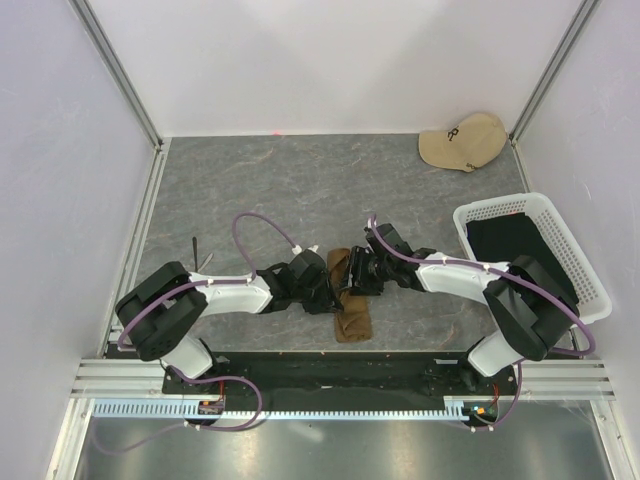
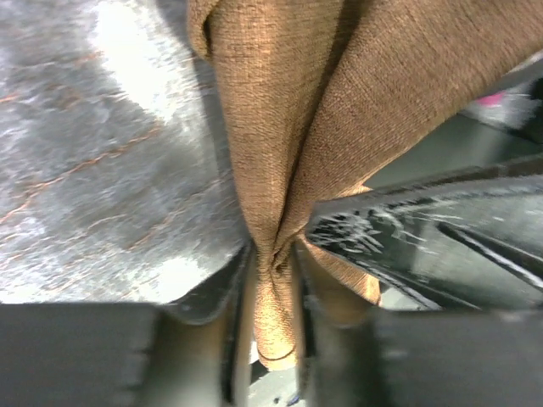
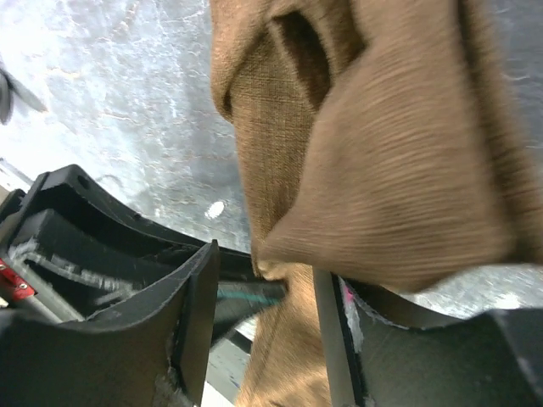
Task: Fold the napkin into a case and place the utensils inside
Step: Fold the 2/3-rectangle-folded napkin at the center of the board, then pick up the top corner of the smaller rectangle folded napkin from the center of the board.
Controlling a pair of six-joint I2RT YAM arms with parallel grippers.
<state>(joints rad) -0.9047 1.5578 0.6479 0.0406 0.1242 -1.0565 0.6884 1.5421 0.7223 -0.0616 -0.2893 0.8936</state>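
Napkin (image 1: 353,318), a coarse-woven olive-brown cloth, lies bunched in soft folds on the grey marbled counter (image 1: 250,190) between both arms. Left hand (image 2: 271,280) pinches one fold tight. Right hand (image 3: 267,297) straddles the cloth half-open, its grip unclear.

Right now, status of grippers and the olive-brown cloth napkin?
Left gripper shut on olive-brown cloth napkin. Right gripper half-open around it. Cloth bunched, no case yet. White mesh basket apart.

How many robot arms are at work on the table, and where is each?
2. The left arm reaches in from the left, the right arm from the right, beside the white basket; both are at the napkin near the table's front edge. None appears hidden.
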